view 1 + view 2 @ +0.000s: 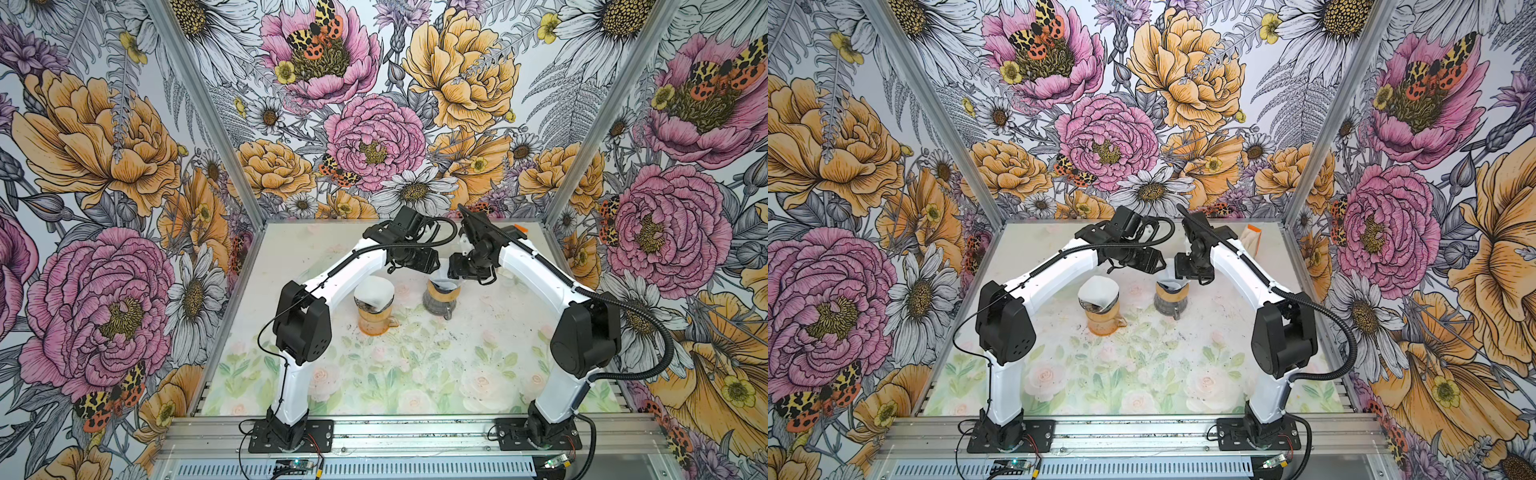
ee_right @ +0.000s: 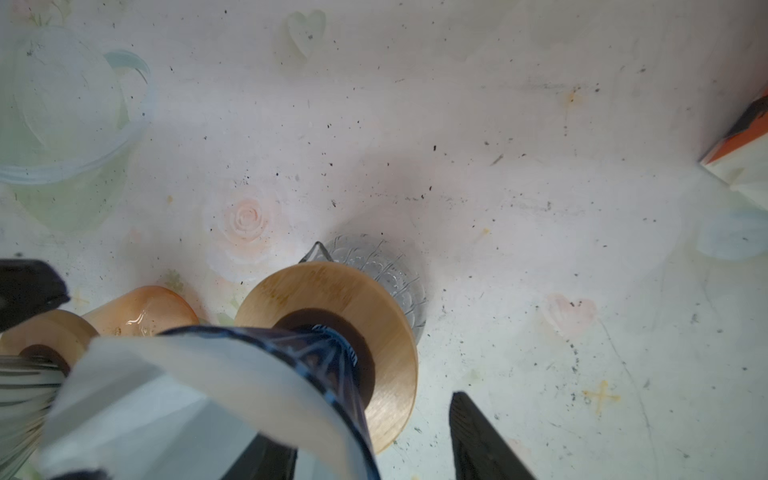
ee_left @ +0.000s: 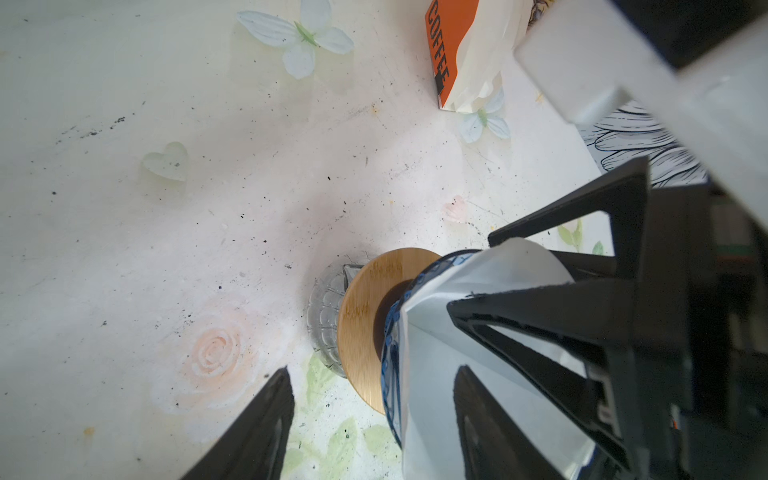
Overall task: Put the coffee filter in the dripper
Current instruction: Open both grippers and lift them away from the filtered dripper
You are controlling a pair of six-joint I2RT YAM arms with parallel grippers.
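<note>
The coffee filter (image 3: 432, 320) is judged seated in the dripper (image 2: 332, 345), at three o'clock of the amber dripper (image 1: 376, 316); left gripper (image 3: 372, 370) and right gripper (image 3: 470, 271) are parted, nothing clasped; clean withdrawal is needed

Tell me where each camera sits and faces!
Both top views: high behind the robot, looking down at the flowery table; left arm and right arm show.
Left wrist: on its arm, looking past the left gripper at the blue glass dripper with a wooden collar and white paper filter.
Right wrist: on its arm, looking past the right gripper at the same dripper.
Shared: both wrists see the orange coffee packet.
</note>
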